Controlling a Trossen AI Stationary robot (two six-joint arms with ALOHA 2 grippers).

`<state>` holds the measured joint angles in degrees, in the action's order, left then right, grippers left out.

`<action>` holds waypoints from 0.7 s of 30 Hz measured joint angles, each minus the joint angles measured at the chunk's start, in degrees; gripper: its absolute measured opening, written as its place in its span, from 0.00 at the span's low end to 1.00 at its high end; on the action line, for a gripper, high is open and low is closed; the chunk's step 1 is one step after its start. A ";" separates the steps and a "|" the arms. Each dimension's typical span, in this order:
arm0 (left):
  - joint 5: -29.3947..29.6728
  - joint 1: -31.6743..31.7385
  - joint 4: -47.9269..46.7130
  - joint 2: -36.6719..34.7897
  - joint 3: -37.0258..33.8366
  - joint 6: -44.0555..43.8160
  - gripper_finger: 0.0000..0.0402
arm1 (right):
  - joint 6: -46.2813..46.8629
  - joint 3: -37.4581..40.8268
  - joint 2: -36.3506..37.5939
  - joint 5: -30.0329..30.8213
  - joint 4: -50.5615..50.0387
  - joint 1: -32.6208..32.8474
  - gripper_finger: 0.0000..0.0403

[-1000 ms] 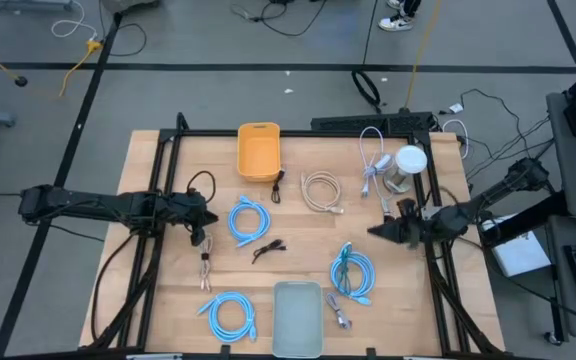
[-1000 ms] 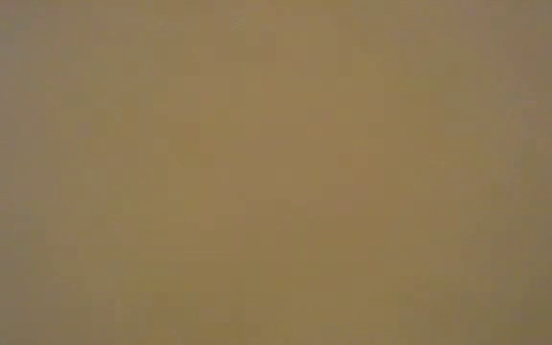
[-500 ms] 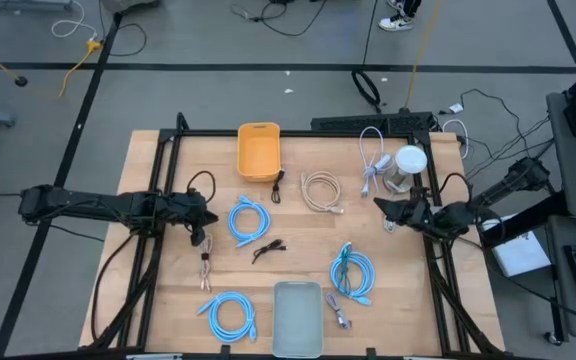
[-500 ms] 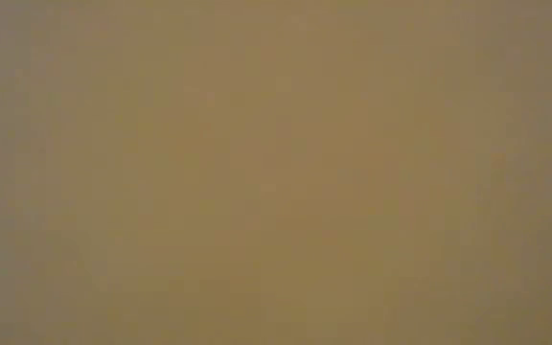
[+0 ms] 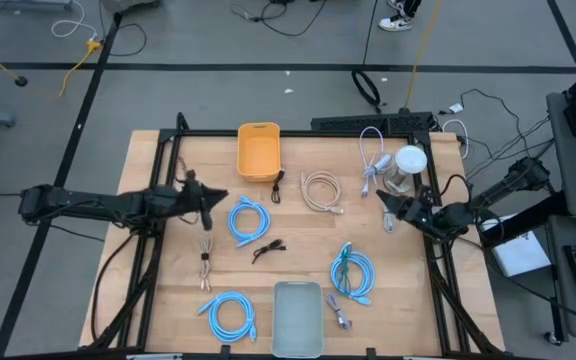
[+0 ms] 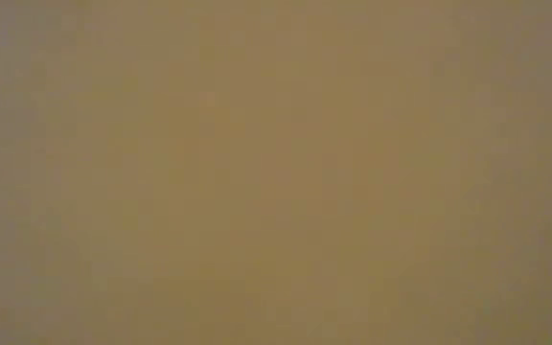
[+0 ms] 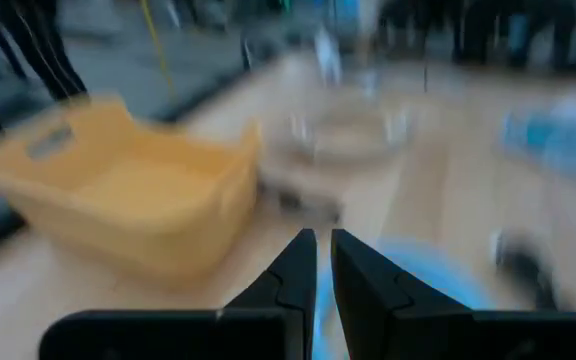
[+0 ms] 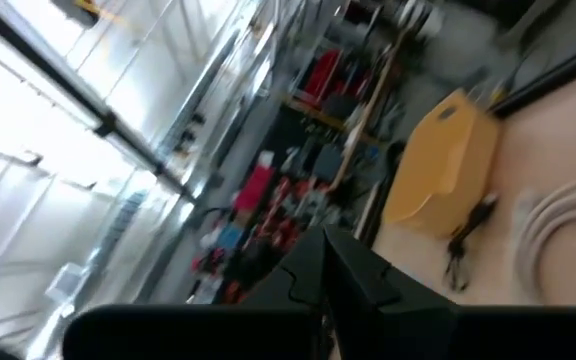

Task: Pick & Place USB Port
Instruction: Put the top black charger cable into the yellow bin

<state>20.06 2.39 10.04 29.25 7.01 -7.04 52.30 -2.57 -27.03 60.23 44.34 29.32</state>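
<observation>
Left gripper: the left gripper [image 5: 212,197] hangs over the left half of the tabletop [image 5: 158,300], near the orange bin [image 5: 258,151]; its fingers [image 7: 290,268] stand almost together with a thin slit between them, and nothing shows in the slit.
Right gripper: the right gripper [image 5: 386,202] is at the right side, beside the white canister [image 5: 408,164], fingers pressed together and empty, pointing up toward the room.
Task's thing: probably one of the short dark leads; one lies by the bin's near corner [image 5: 277,186], another mid-table [image 5: 267,248]. Which is meant I cannot tell.
Other cables: blue coil [image 5: 248,219] just right of the left gripper; white coil [image 5: 320,190] farther right.
Containers: orange bin at the far edge, pale tray [image 5: 298,318] at the near edge, likely drop spots.
Low view: blank tan, shows nothing.
</observation>
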 joint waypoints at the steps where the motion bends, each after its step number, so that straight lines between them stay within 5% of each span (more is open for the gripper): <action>1: 0.77 0.00 3.94 0.00 0.00 -2.23 0.10 | -1.23 0.00 0.00 1.19 0.00 0.00 0.01; 12: 7.40 6.21 50.05 0.38 -0.02 -42.11 0.10 | -7.83 0.00 0.02 9.14 0.47 -0.08 0.01; 21: 17.01 7.48 57.69 0.53 0.00 -43.64 0.10 | -6.61 0.00 0.00 8.58 0.04 -0.22 0.01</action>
<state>37.07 9.87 67.72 29.78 7.01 -50.68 45.69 -2.57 -27.03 68.81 44.38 29.10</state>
